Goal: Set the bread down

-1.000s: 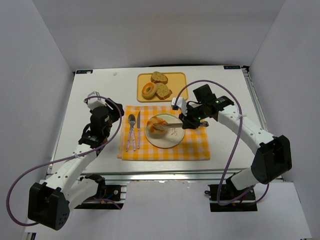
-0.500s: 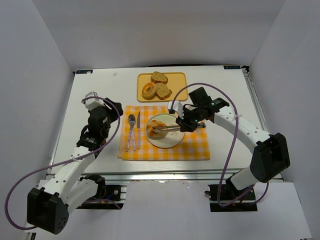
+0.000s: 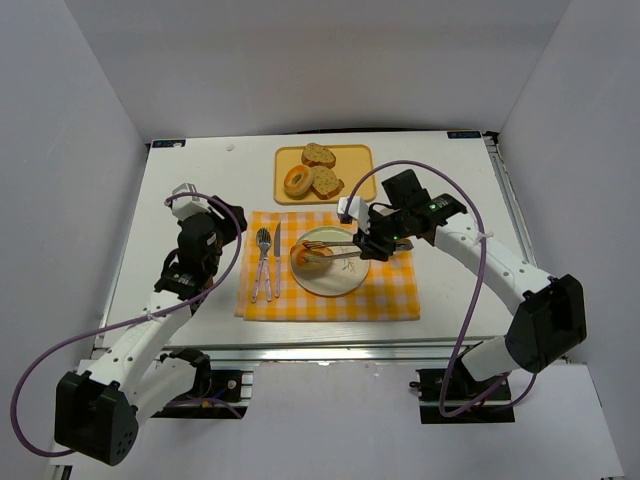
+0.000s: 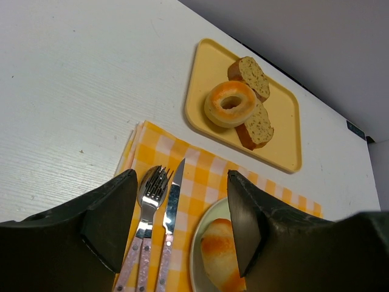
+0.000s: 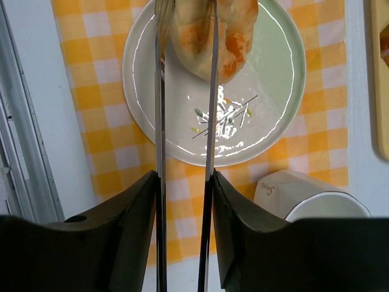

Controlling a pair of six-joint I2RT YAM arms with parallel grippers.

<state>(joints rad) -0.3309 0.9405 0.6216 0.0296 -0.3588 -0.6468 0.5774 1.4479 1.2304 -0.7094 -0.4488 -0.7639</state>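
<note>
bread (image 3: 310,256) | free of tongs (image 3: 342,253) | on plate (image 3: 345,278) | checked cloth (image 3: 392,296) beneath

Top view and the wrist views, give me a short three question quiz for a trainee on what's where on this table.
1. True or false: the yellow tray holds a bagel and two bread slices.
2. The tongs held by the right fingers have let go of: A) a roll, B) a knife, C) a cup?
3. Which arm's fingers hold nothing?
Key: 1 true; 2 A; 3 the left fingers.
</note>
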